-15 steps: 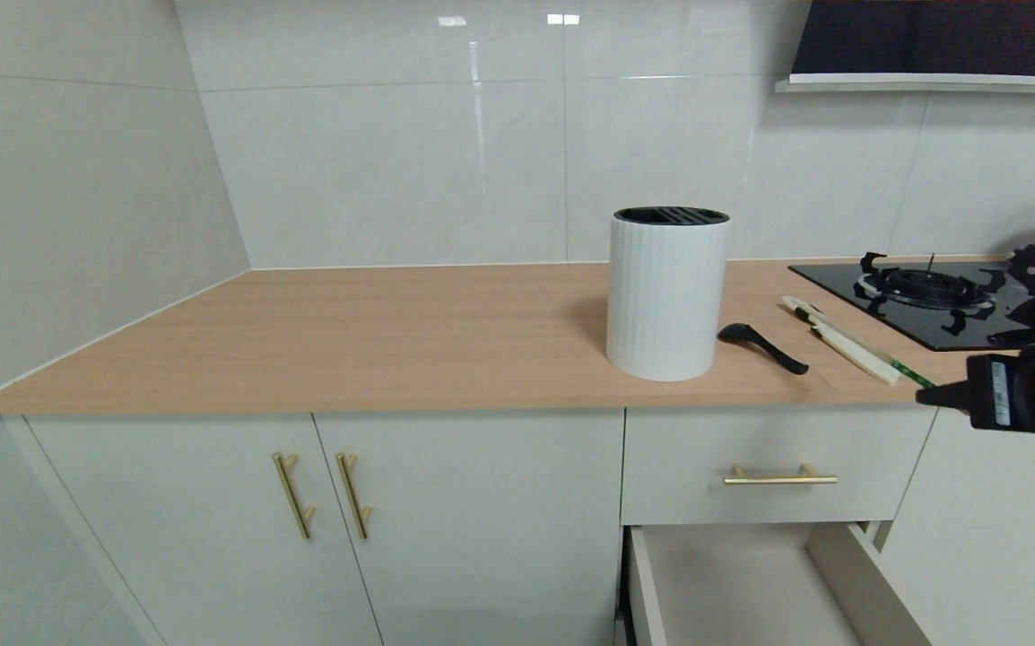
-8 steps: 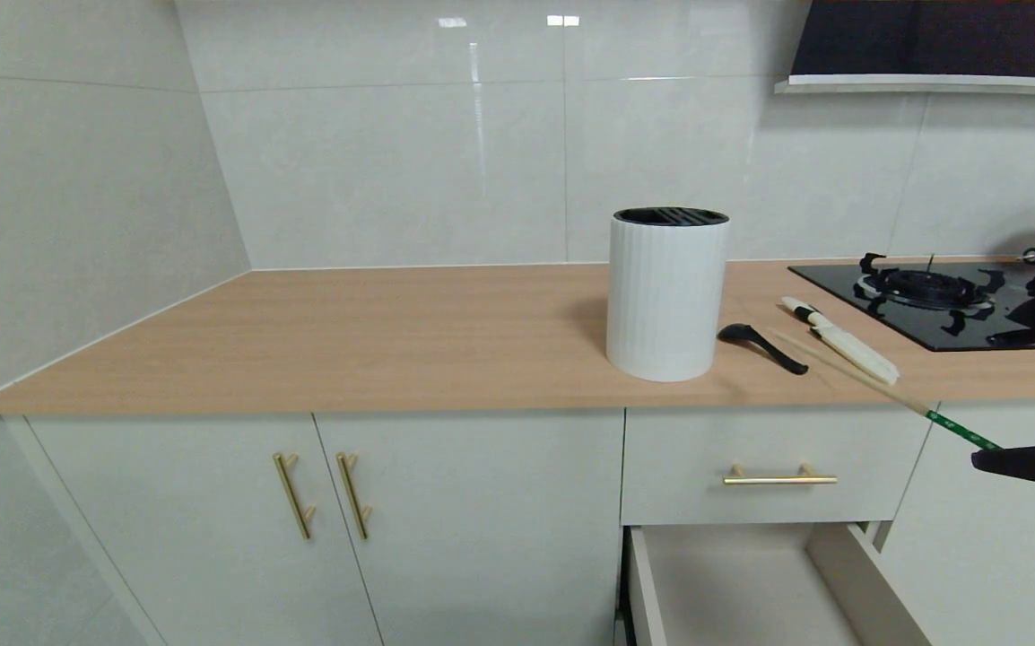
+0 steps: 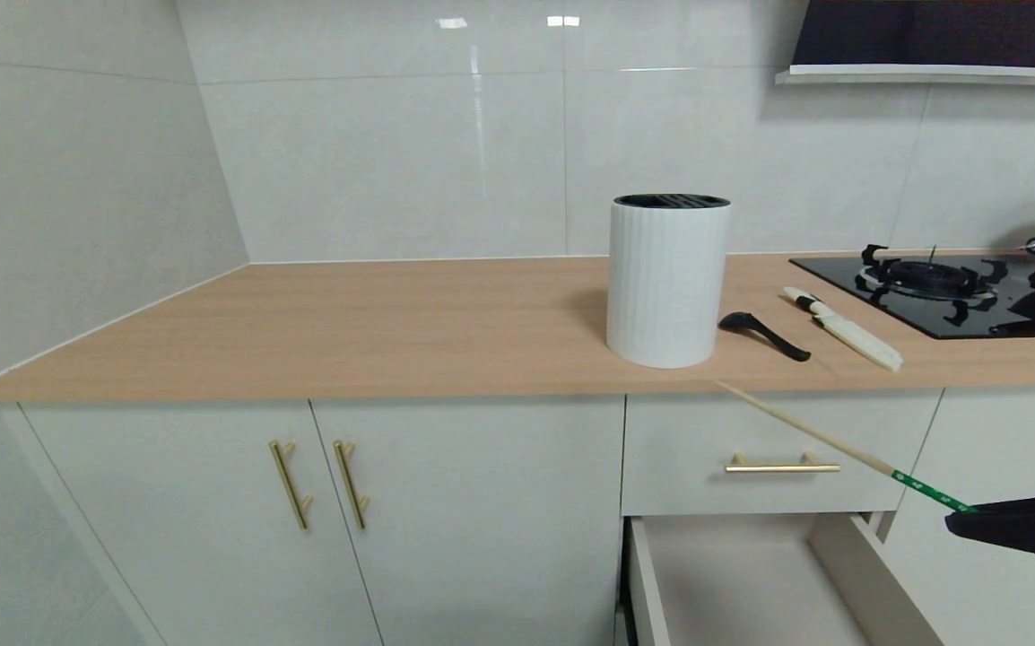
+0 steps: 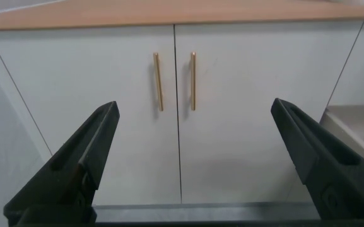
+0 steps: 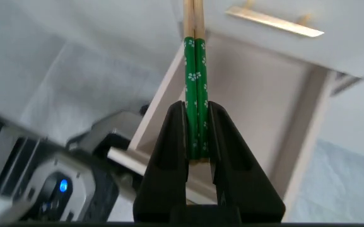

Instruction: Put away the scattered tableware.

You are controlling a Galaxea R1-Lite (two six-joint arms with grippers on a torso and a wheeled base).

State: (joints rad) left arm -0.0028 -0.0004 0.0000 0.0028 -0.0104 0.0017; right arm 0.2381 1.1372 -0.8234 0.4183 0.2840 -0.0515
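right gripper point(image 3: 961, 519) clamped on the green ends of the chopsticks point(image 3: 822, 440); same grip in the wrist view, fingertips point(image 5: 180, 123) pinching the pair point(image 5: 194, 57) with the open drawer point(image 5: 257, 120) behind. vs 0.5 s ago the gripper has dropped further: then the sticks still crossed the counter's front right edge next to the knife, now they hang fully off the counter point(image 3: 392, 332), far tip just under the front edge below the holder point(image 3: 666, 283), slanting down across the shut drawer front to the gripper above the open drawer's point(image 3: 733, 574) right side. head camera tilted slightly, so the small whole-frame shift isn't object motion. spoon point(image 3: 764, 335) and knife point(image 3: 845, 330) unmoved near the front right edge, between holder and stove point(image 3: 930, 287). left gripper point(image 4: 194, 157) spread wide, nothing in it, facing the cabinet doors.
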